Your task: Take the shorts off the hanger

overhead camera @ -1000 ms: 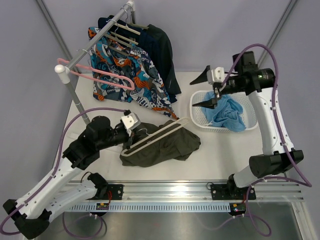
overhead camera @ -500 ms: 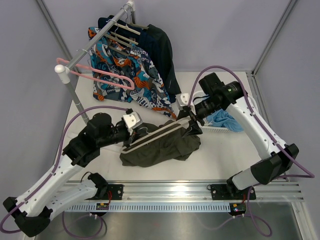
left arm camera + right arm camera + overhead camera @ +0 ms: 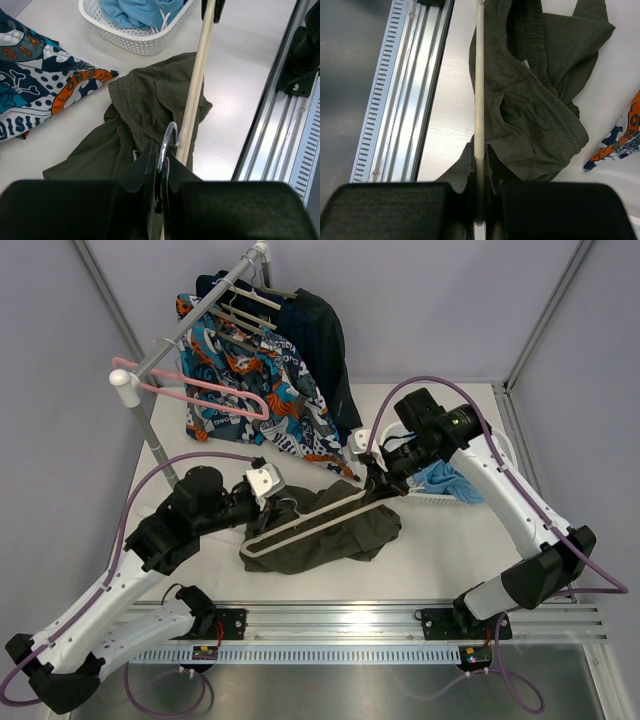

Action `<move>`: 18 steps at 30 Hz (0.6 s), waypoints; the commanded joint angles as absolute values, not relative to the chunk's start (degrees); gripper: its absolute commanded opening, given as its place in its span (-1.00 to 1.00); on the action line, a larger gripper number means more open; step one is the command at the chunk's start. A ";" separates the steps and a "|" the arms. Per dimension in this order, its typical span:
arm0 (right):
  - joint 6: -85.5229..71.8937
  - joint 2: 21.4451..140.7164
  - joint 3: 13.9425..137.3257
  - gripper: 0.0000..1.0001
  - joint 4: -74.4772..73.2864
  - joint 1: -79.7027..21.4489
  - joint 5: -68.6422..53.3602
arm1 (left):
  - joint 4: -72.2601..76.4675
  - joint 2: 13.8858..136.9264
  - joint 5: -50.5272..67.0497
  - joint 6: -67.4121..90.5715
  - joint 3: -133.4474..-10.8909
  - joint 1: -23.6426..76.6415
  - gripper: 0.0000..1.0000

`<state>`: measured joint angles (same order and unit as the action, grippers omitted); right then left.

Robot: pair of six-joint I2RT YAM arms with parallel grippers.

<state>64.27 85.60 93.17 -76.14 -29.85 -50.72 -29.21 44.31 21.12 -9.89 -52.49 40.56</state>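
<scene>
Two grippers hold one cream hanger (image 3: 310, 515) between them. The left gripper (image 3: 160, 161) has its fingers pressed nearly together on the hanger's metal hook (image 3: 168, 139), and the pale bar runs straight out ahead of those fingertips. The right gripper (image 3: 479, 156) is pinched just as narrowly on the bar's far end, with the bar passing between its fingers and stretching away from them. The olive-green shorts (image 3: 335, 538) lie crumpled on the table under and beside the bar. In the right wrist view they spread to the right of the fingers, and in the left wrist view they sit ahead and to the left of the fingertips. Whether any fold is caught on the hanger cannot be told. Beyond the left fingertips stands a white basket (image 3: 135, 44) holding blue cloth (image 3: 142, 11). Patterned shorts (image 3: 40, 85) lie off to their left.
</scene>
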 commanded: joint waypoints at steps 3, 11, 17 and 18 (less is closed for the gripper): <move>63.64 83.85 94.48 -1.00 -78.58 -30.24 -50.63 | -19.96 40.79 16.09 -5.63 -53.44 40.43 -0.06; 52.94 83.32 95.53 -1.00 -72.78 -17.59 -53.69 | -12.39 27.09 0.98 -1.76 -50.72 40.43 0.98; 40.47 84.20 96.68 -1.00 -63.04 -15.56 -51.95 | -19.58 21.36 -5.36 1.91 -48.78 40.43 0.98; 38.52 84.63 97.03 -1.00 -61.28 -15.64 -51.51 | -20.56 19.70 -5.80 2.80 -48.43 40.43 0.98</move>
<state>48.66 84.60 94.19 -69.43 -15.25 -50.76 -17.63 21.67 -0.54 -0.80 -50.09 40.40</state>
